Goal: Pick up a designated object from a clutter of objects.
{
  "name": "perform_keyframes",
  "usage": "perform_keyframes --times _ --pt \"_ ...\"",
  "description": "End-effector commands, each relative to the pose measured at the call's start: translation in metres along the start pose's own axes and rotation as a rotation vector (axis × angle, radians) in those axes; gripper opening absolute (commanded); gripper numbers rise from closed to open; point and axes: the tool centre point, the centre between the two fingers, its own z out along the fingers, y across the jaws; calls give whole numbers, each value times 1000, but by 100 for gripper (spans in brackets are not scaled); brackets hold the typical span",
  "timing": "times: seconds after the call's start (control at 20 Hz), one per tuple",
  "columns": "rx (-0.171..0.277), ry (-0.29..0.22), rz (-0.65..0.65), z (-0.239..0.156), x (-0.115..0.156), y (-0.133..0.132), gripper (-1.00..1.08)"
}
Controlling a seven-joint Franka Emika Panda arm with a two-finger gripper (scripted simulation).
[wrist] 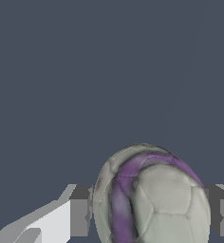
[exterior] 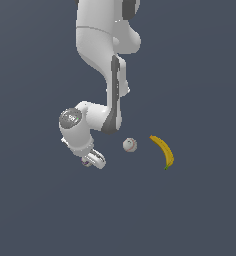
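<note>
Grasp stage. In the wrist view the purple-striped ball [wrist: 152, 197] sits between the two fingers [wrist: 80, 211] of the gripper [wrist: 149, 211], which flank it closely; whether the pads already touch cannot be told. In the exterior view the gripper [exterior: 91, 160] is low, well apart from the red-stitched ball [exterior: 130, 145] and banana [exterior: 163, 151]. Next, judging by this: a firm squeeze, then a straight lift.

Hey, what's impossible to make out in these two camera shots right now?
- Exterior view: the purple-striped ball is almost fully hidden under the gripper.
- Wrist view: the ball's lower part is cut off by the frame edge; finger contact is unclear.
- Exterior view: markings on the small white ball beside the banana are too small.
</note>
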Motion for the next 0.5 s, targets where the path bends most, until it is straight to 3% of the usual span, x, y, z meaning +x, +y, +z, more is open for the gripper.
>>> perform_keyframes --times 0.0,0.45 --pt "-1 0 1 1 0 1 -100" --pt "0 0 0 -5 -2 0 -100"
